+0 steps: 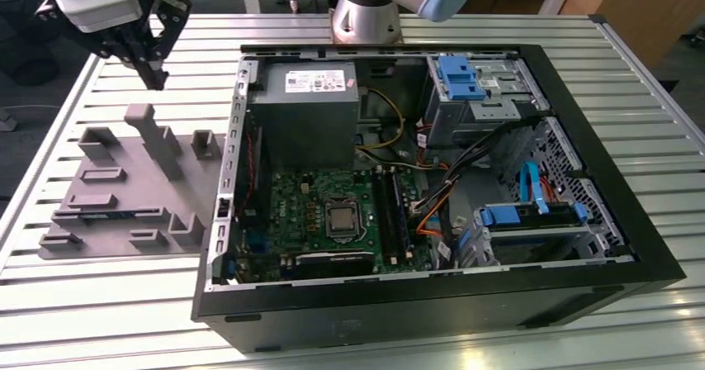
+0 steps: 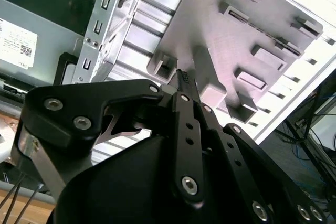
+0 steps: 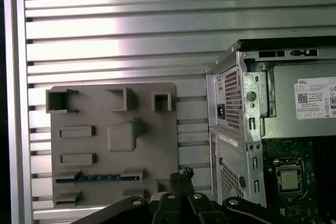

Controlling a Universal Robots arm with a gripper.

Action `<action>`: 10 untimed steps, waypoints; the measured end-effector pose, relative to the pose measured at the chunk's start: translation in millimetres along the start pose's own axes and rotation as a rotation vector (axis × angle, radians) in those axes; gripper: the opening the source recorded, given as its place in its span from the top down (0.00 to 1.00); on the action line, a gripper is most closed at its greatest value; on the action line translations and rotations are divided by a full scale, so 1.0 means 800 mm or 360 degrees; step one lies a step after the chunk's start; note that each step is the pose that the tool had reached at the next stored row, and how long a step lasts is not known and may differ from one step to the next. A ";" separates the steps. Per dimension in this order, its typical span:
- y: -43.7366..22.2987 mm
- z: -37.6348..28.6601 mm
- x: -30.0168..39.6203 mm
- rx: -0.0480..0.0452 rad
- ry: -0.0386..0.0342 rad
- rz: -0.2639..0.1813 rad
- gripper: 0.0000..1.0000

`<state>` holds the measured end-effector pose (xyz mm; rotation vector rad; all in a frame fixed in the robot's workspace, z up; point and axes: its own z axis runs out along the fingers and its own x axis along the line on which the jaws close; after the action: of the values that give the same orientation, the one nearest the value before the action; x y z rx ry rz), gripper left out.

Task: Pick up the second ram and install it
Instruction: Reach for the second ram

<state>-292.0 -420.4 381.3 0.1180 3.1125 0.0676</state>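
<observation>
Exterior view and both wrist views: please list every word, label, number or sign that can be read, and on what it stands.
White label on the grey power supply: printed lines and square codes, too small to read.
Black part beside the green motherboard: white marking, too blurred to read.
Second ram in the grey holder: seen edge-on, no print shows.
Nothing can be quoted as it reads.

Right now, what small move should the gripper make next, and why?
Probably carry the gripper across the grey holder until it is over the second ram. The ram lies in its slot, untouched; the gripper hangs well above, off to one side, shut and empty.
</observation>
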 end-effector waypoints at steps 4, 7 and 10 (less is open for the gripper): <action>-0.0074 0.0001 0.0078 0.0000 0.0000 0.0000 0.89; -0.0111 0.0000 0.0153 0.0000 0.0000 0.0000 0.89; -0.0133 -0.0001 0.0230 0.0000 0.0000 0.0000 0.89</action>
<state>-311.1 -429.6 380.5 0.1178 3.1125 0.0677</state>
